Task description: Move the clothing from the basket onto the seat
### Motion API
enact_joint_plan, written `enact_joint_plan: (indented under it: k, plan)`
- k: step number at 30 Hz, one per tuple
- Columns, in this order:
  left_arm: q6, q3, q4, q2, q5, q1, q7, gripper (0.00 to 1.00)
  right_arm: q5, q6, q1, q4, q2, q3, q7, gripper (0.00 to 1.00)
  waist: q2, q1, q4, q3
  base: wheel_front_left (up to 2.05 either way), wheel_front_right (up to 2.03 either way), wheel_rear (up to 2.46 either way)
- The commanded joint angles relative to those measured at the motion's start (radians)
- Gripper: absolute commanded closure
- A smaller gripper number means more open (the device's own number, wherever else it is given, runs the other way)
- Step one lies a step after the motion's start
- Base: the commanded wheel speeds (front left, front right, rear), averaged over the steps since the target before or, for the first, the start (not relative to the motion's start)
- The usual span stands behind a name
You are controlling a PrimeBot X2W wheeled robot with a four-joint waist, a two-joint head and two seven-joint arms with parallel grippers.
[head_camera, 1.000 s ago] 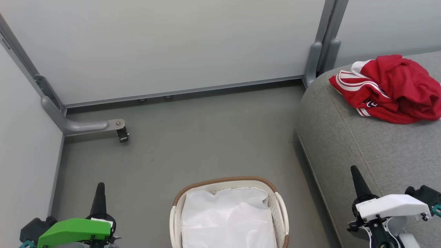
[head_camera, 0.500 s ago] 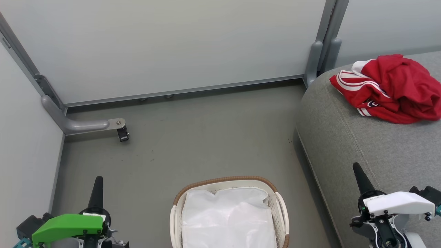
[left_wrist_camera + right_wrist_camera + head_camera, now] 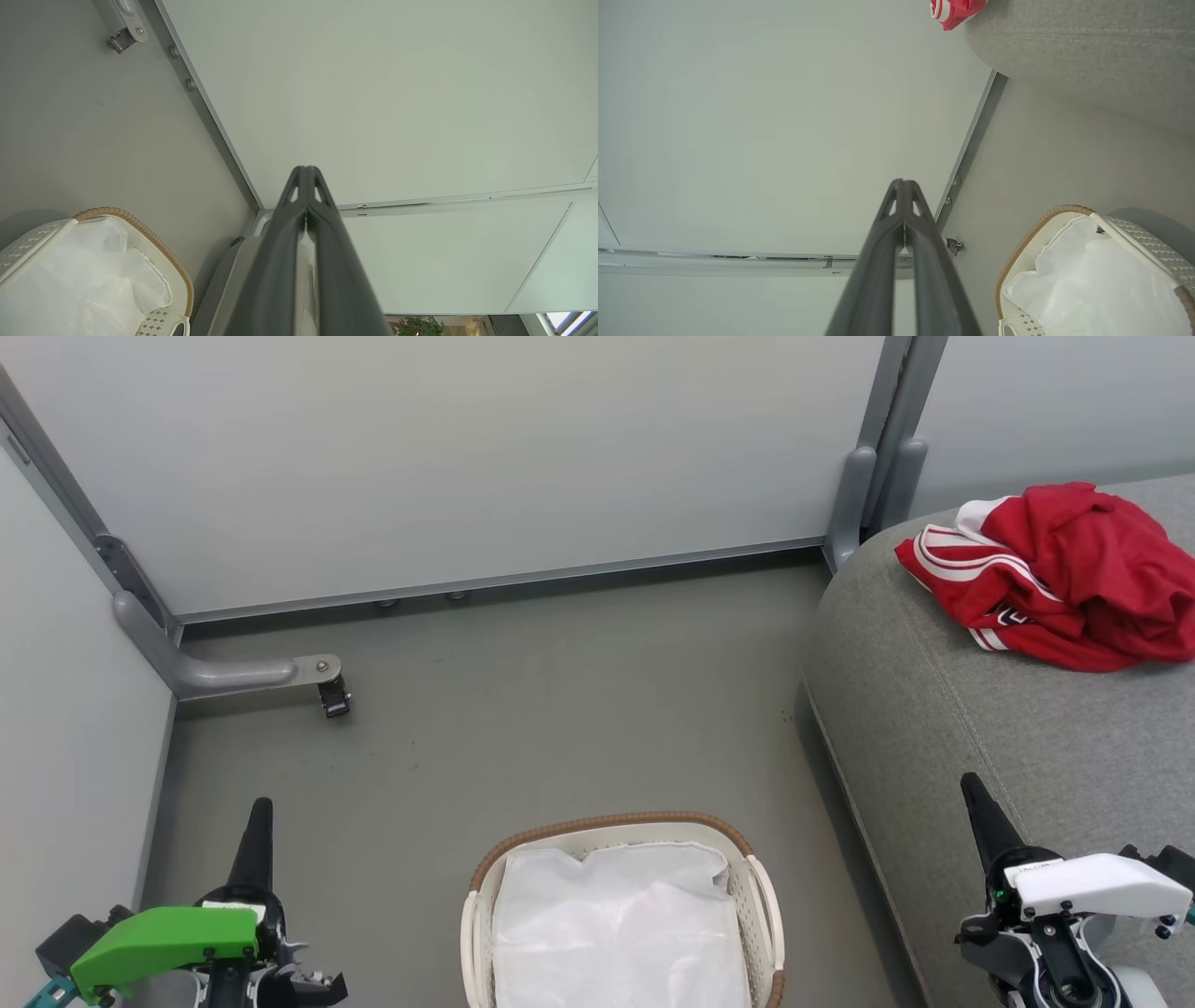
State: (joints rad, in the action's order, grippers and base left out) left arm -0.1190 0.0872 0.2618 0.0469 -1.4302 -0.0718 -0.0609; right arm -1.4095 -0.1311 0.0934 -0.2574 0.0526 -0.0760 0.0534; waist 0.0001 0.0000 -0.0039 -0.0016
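Clothing [image 3: 1074, 569], red with white stripes, lies crumpled on the far end of the grey seat [image 3: 934, 728], well apart from the basket [image 3: 607, 823], which stands on the floor [image 3: 560, 709] beside the seat and holds a white liner sheet [image 3: 616, 933]. Left gripper [image 3: 260, 807] and right gripper [image 3: 971, 786] each have 2 fingers pressed together, empty, the left above the floor, the right above the seat's near end.

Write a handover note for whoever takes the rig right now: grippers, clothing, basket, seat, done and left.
Left gripper: fingers shut, empty, left of the basket.
Right gripper: fingers shut, empty, by the seat.
Clothing: red heap on the seat's far end.
Basket: on the floor, white liner inside, no red visible.
Done: clothing lies on the seat. Left: apparently nothing.
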Motion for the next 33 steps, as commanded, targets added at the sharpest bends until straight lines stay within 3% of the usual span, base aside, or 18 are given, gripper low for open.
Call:
enact_joint_plan:
  k: [1, 33]
  plan:
    - [-0.006, 0.005, -0.008, 0.005, -0.018, -0.022, -0.006, 1.00, -0.021, 0.000, 0.016, 0.009, 0.006, -0.005, 0.006, 1.00, -0.0001, 0.0000, 0.000, 0.000, 0.00, 0.00, 0.00]
    - [-0.015, 0.029, -0.018, 0.006, -0.185, -0.043, -0.057, 1.00, -0.210, 0.001, 0.018, 0.016, 0.005, -0.034, 0.059, 1.00, -0.0001, 0.0000, 0.004, 0.005, 0.00, 0.00, 0.00]
